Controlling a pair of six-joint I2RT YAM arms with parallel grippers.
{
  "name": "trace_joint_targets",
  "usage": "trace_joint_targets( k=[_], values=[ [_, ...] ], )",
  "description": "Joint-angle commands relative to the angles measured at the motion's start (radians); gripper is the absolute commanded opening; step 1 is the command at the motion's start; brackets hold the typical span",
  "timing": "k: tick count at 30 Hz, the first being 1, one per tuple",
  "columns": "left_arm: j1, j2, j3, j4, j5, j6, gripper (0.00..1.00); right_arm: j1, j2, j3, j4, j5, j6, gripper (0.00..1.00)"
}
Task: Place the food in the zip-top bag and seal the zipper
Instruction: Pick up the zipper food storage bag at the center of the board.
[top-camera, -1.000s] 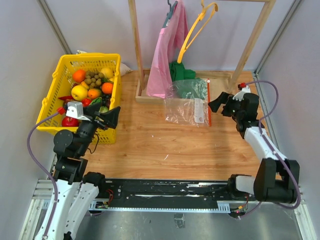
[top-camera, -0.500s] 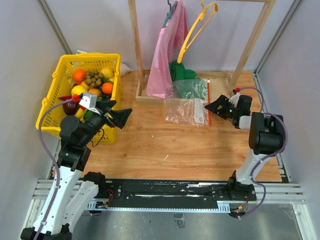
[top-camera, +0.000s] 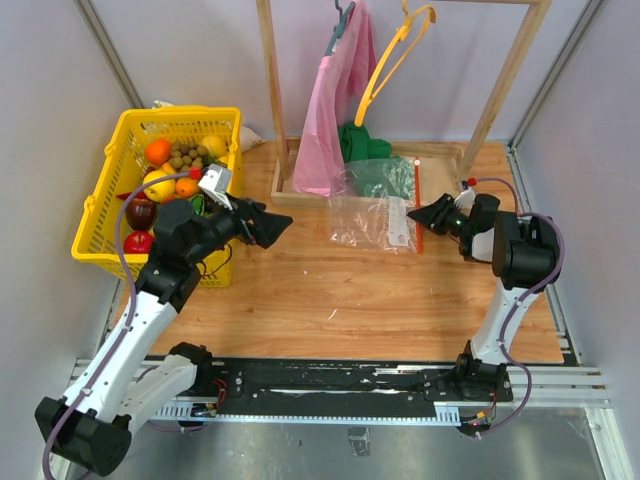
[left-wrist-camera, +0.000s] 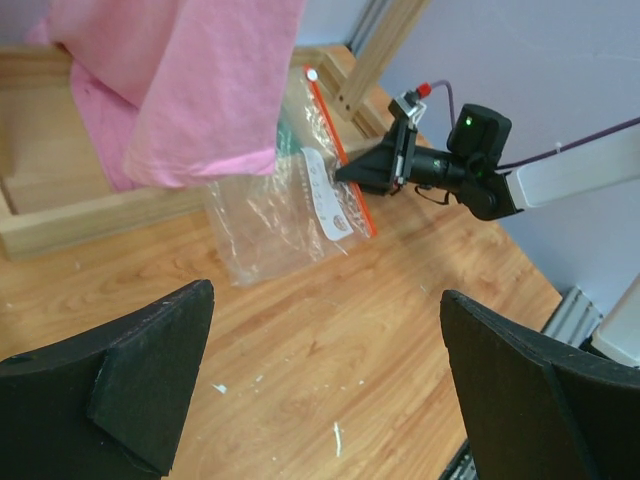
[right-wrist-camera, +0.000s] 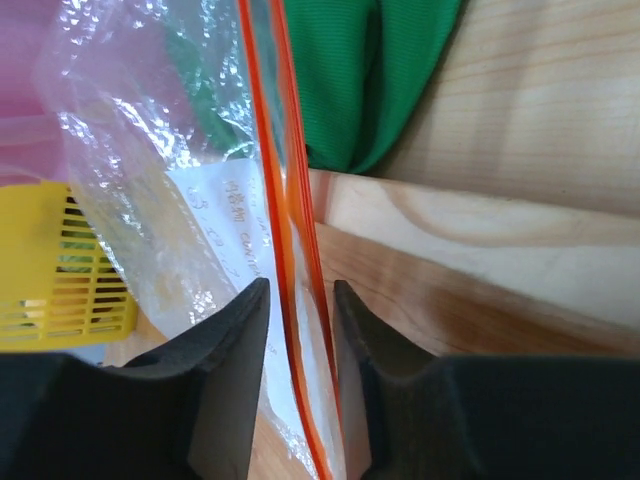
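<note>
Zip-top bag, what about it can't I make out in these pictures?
Far corner of the zip-top bag: left wrist view, the pink garment hangs in front.
Whether the zipper is sealed: too thin in the top view; the right wrist view crops both ends.
Whether the right gripper pinches it: fingers straddle the strip, contact unclear.
Print on the white label: too small or blurred in every view.

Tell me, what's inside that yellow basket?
Toy fruit: an orange, a yellow lemon, a red apple and small brown balls. The left arm hides part of the basket; lower pieces are buried.
</note>
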Motion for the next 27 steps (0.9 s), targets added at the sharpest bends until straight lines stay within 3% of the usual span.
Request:
trace_joint_targets(
  k=[1, 8, 14, 18, 24, 27],
  values=[
    [-0.049, 0.028, 0.039, -0.003, -0.042, -0.056, 0.99, -0.016, -0.022, -0.045, 0.172, -0.059, 0.084, 0.28],
    [-0.095, 0.019, 0.025, -0.004, -0.108, -0.105, 0.99, -0.013, -0.161, -0.141, 0.226, -0.061, 0.109, 0.10],
    [-0.156, 0.038, 0.015, 0.015, -0.163, -0.157, 0.97, 0.032, -0.317, -0.239, 0.187, -0.027, 0.073, 0.06],
    [-0.243, 0.062, 0.016, 0.032, -0.250, -0.182, 0.97, 0.106, -0.485, -0.276, 0.001, 0.056, -0.052, 0.03],
    [-0.348, 0.096, -0.002, 0.081, -0.405, -0.263, 0.95, 0.280, -0.828, -0.236, -0.482, 0.314, -0.344, 0.01],
    [-0.380, 0.101, -0.021, 0.130, -0.442, -0.306, 0.94, 0.342, -0.943, -0.220, -0.613, 0.399, -0.421, 0.01]
  ],
)
